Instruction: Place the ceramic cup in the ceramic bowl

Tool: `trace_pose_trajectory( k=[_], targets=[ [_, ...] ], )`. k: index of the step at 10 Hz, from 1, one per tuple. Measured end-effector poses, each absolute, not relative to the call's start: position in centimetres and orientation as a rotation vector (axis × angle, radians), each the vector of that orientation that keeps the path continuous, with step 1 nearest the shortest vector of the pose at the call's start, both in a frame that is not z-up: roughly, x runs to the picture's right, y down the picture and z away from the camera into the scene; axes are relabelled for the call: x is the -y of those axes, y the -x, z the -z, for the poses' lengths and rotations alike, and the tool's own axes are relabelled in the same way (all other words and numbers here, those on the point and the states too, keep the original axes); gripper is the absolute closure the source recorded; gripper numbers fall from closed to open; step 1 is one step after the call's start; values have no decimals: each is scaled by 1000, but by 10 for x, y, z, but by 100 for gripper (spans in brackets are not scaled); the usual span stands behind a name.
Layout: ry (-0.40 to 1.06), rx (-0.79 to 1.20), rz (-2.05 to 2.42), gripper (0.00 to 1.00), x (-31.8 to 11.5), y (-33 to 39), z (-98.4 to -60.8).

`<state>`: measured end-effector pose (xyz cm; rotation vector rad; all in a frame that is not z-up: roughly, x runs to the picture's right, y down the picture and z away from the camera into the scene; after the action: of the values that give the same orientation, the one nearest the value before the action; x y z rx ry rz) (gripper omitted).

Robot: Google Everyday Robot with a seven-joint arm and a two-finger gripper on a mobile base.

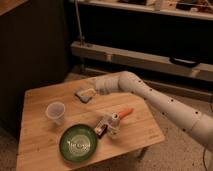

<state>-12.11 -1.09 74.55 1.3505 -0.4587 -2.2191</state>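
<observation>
The white ceramic cup (55, 111) stands upright on the left part of the wooden table (40, 150). The green ceramic bowl (78, 142) with pale rings sits near the front edge, just right of and in front of the cup. My white arm reaches in from the right, and my gripper (89, 94) is over the back middle of the table, right of and behind the cup, well above the tabletop.
A white bottle-like object with a red label (109, 124) lies beside the bowl's right side. An orange carrot-like item (126, 112) lies just behind it. A small blue-grey flat object (84, 94) lies under the gripper. Dark shelving stands behind the table.
</observation>
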Motion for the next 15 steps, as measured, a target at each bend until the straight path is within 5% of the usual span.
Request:
trace_pose_trajectory(
  k=[4, 10, 12, 15],
  targets=[
    [-1448, 343, 2367, 39, 11, 121, -745],
    [-1441, 470, 2396, 39, 17, 131, -738],
    [-1275, 631, 2471, 39, 28, 156, -721],
    [-945, 550, 2719, 39, 30, 178, -689]
  ],
)
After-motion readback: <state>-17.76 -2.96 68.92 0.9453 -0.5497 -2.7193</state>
